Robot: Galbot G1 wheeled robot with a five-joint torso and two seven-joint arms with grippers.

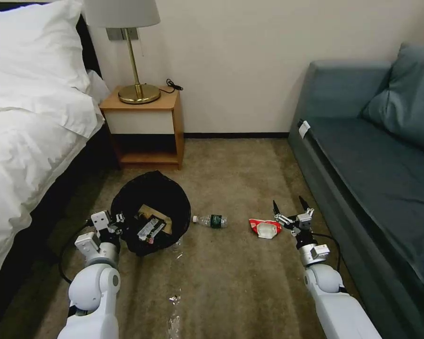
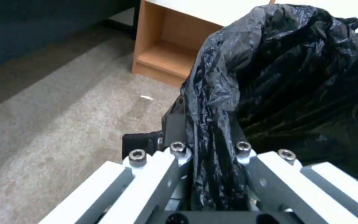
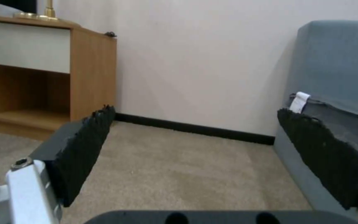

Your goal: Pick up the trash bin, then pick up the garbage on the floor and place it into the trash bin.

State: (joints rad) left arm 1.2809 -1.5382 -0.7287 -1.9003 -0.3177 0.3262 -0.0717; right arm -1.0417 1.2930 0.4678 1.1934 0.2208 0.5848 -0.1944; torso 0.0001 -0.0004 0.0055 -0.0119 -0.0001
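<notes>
Meanwhile left end effector [image 1: 119,220] pinches trash bin's [image 1: 150,212] crinkly liner; right end effector [image 1: 292,207] gapes apart.

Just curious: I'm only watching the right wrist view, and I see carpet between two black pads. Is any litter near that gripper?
Observer: Yes. In the head view a red-and-white wrapper lies on the carpet just beside the open right gripper, on the robot's left of it.
Operator: What's the other arm doing?
Observer: The left gripper is shut on the black liner at the rim of the trash bin.
Operator: Anything else on the floor?
Observer: A clear bottle lies between the bin and the wrapper.
</notes>
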